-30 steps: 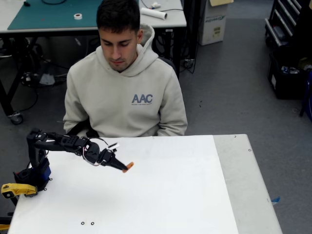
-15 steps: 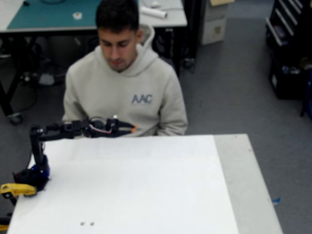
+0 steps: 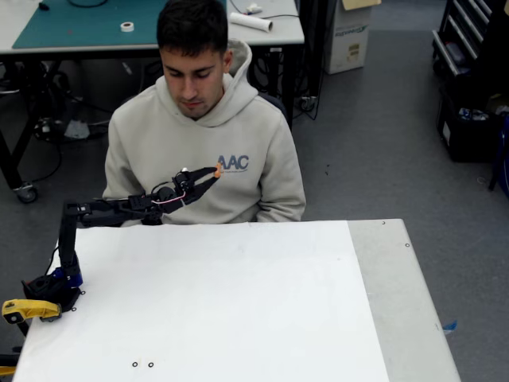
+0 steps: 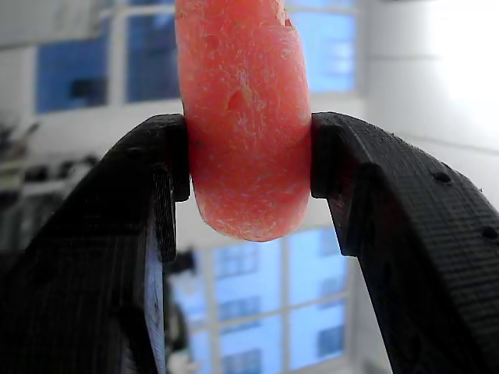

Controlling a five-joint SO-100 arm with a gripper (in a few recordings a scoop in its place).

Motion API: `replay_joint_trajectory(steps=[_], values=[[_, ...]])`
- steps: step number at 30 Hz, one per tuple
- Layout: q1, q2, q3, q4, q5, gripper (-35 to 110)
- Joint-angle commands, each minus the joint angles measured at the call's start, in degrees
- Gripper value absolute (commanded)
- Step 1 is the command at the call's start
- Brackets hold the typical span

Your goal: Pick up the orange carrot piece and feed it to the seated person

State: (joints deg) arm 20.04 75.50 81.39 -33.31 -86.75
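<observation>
The orange carrot piece [image 3: 218,169] is pinched at the tip of my black gripper [image 3: 215,172], raised in front of the seated person's [image 3: 203,151] chest, below the chin. This person wears a beige hoodie with "AAC" lettering and looks down. In the wrist view the carrot piece [image 4: 243,117] sits squeezed between my two black fingers [image 4: 156,202], with the gripper [image 4: 248,167] shut on it and blurred windows behind.
My arm's base [image 3: 56,286] stands at the left edge of the white table [image 3: 262,318], beside a yellow clamp handle [image 3: 28,309]. A grey strip [image 3: 398,286] runs along the table's right side. A workbench [image 3: 95,24] stands behind the person.
My gripper has lifted the carrot piece from just above the table up and back, to the height of the person's chest. The person has stayed seated.
</observation>
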Motion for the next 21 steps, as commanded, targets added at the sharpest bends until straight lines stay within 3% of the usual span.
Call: replay_joint_trajectory(steps=[1,10,21], values=[[-1.85,1.05,-4.48,-11.95,-0.70,-3],[-8.00,-0.88,-4.57,-25.22,-0.70,-3],[-10.72,0.00,-4.57,-28.83,-0.70,-3]])
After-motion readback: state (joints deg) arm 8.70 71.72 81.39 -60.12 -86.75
